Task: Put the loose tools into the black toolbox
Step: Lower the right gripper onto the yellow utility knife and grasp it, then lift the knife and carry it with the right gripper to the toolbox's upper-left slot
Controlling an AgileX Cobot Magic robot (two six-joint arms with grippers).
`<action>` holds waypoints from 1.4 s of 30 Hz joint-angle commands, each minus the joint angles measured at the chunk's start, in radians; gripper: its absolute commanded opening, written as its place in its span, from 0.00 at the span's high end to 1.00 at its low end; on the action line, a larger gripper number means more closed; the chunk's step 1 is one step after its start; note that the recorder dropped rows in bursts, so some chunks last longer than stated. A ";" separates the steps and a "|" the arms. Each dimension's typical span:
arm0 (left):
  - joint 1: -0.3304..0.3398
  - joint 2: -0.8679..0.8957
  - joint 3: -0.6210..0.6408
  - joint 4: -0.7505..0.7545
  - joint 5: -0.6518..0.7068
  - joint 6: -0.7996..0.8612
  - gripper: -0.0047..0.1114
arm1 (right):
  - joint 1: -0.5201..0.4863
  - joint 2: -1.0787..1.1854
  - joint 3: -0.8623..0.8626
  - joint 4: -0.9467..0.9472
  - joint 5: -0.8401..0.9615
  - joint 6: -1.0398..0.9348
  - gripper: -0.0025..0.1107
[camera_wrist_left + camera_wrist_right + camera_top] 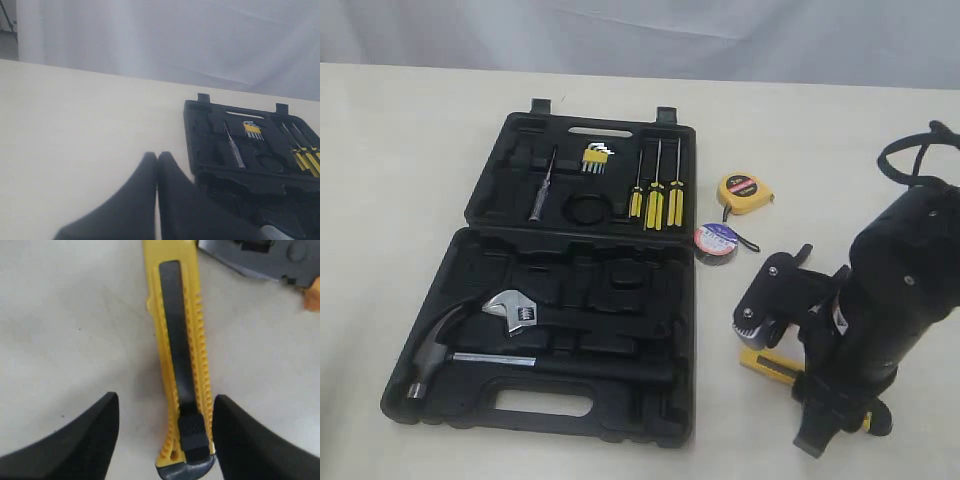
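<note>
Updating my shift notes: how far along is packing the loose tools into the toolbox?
Done: none of the loose tools is in the toolbox yet. In hand: the right jaws stand open either side of the knife, which lies on the table, not gripped. Left: knife, tape measure, electrical tape beside the toolbox, and partly seen pliers near the knife.

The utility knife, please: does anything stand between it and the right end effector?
Nothing visible does. The open right end effector straddles the yellow-black utility knife lying on the table.
</note>
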 commanded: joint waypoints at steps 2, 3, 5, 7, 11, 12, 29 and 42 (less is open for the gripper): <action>-0.006 0.004 -0.005 -0.008 0.003 0.000 0.96 | 0.003 0.002 0.000 -0.009 -0.047 0.013 0.51; -0.006 0.004 -0.005 -0.008 0.003 0.000 0.96 | 0.003 0.002 0.000 -0.009 -0.053 0.018 0.51; -0.006 0.004 -0.005 -0.008 0.003 0.000 0.96 | 0.003 0.002 0.000 -0.009 -0.063 0.021 0.51; -0.006 0.004 -0.005 -0.008 0.003 0.000 0.96 | 0.003 0.007 0.000 -0.009 -0.074 0.028 0.51; -0.006 0.004 -0.005 -0.008 0.003 0.000 0.96 | 0.003 0.048 0.000 -0.009 -0.095 0.036 0.51; -0.006 0.004 -0.005 -0.008 0.003 0.000 0.96 | 0.003 0.059 0.000 -0.009 -0.107 0.036 0.51; -0.006 0.004 -0.005 -0.008 0.003 0.000 0.96 | 0.003 0.118 -0.041 -0.033 -0.004 0.032 0.98; -0.006 0.004 -0.005 -0.008 0.003 0.000 0.96 | 0.005 -0.097 -0.516 0.142 0.526 0.179 0.98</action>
